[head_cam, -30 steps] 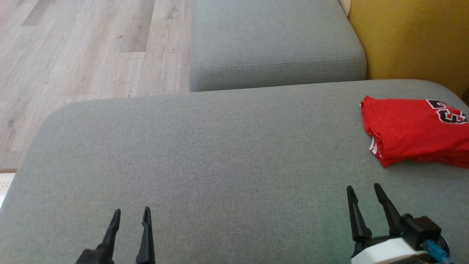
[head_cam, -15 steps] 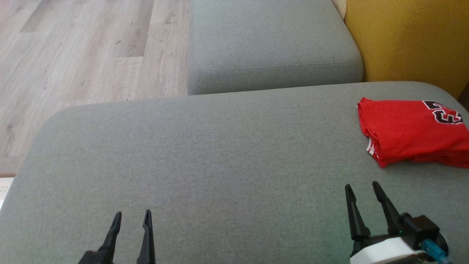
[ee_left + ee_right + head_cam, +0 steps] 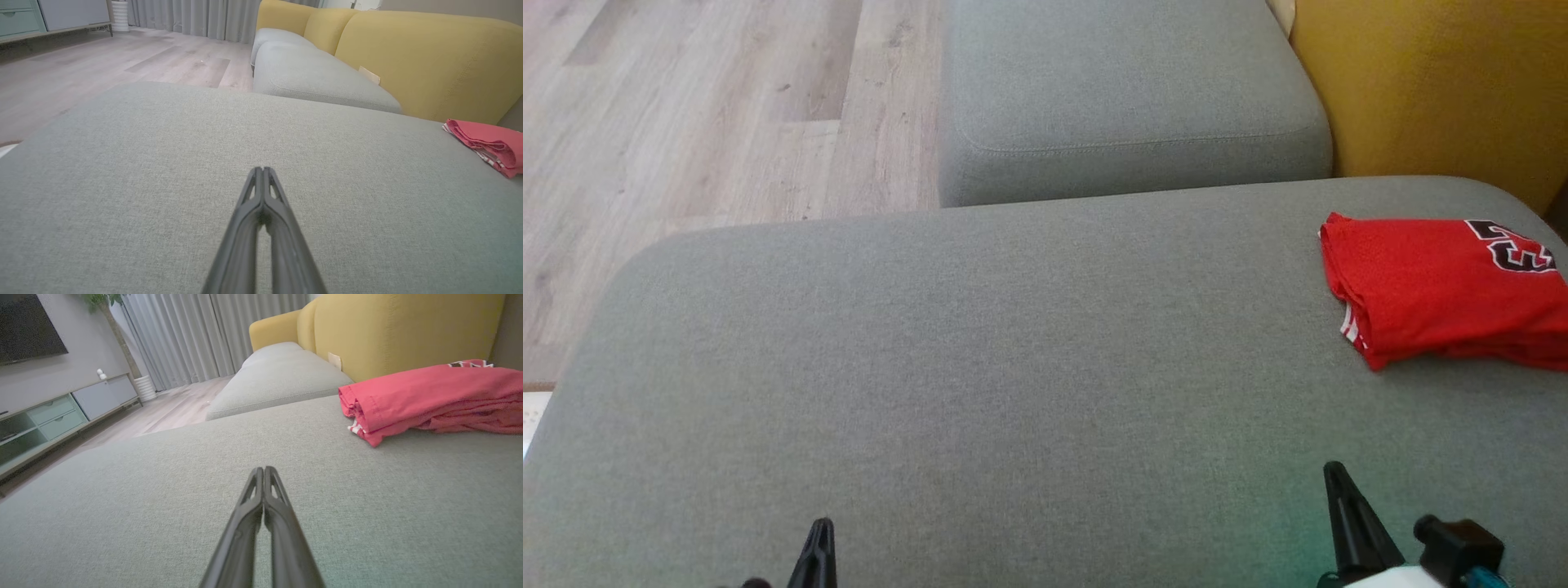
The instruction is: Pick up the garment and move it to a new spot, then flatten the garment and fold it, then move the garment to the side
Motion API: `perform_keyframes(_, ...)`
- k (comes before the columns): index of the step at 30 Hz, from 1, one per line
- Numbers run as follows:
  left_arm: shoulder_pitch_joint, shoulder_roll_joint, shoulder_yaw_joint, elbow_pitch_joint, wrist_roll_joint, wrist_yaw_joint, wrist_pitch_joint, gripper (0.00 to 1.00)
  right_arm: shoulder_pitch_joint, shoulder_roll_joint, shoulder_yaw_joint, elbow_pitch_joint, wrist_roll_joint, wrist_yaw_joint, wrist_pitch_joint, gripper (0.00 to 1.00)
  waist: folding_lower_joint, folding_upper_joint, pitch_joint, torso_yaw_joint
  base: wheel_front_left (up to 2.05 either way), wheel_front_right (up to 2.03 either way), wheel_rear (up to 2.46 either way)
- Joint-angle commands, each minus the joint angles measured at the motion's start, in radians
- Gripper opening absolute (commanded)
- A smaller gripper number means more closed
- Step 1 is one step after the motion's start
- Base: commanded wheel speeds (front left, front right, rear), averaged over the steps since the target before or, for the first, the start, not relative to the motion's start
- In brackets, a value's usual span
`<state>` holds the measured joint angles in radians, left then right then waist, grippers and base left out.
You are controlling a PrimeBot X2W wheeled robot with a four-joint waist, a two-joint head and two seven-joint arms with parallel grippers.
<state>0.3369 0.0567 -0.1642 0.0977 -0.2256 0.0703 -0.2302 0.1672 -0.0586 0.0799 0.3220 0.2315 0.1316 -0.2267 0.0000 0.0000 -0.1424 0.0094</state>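
One red garment, folded, black-white lettering

A folded red garment lies at the grey cushion's right edge. The left pincer and right pincer, both closed, sit low, apart from it.

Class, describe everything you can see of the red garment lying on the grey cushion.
The red garment looks like a sports jersey of thin, mesh-like cloth, with a black, white-edged number partly showing and white striped trim at one corner. It is folded into a layered bundle. It lies at the right end of the grey cushion, near the yellow backrest, resting on the cushion.
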Motion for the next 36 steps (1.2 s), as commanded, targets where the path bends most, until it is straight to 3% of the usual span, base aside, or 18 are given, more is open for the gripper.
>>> perform_keyframes(1, -0.052, 0.007, 0.012, -0.027, -0.042, -0.007, 0.005, 0.00, -0.056, 0.000, -0.011, -0.035, 0.041, 0.000, 0.010, 0.00, 0.0000, 0.0000, 0.003, 0.000, 0.00, 0.00, 0.00)
perform_keyframes(36, -0.170, 0.023, 0.063, 0.030, -0.464, -0.067, 0.084, 0.00, -0.121, 0.001, -0.064, -0.048, 0.439, 0.000, 0.107, 0.00, 0.0000, 0.0000, 0.045, -0.003, 0.00, 0.00, 0.00)
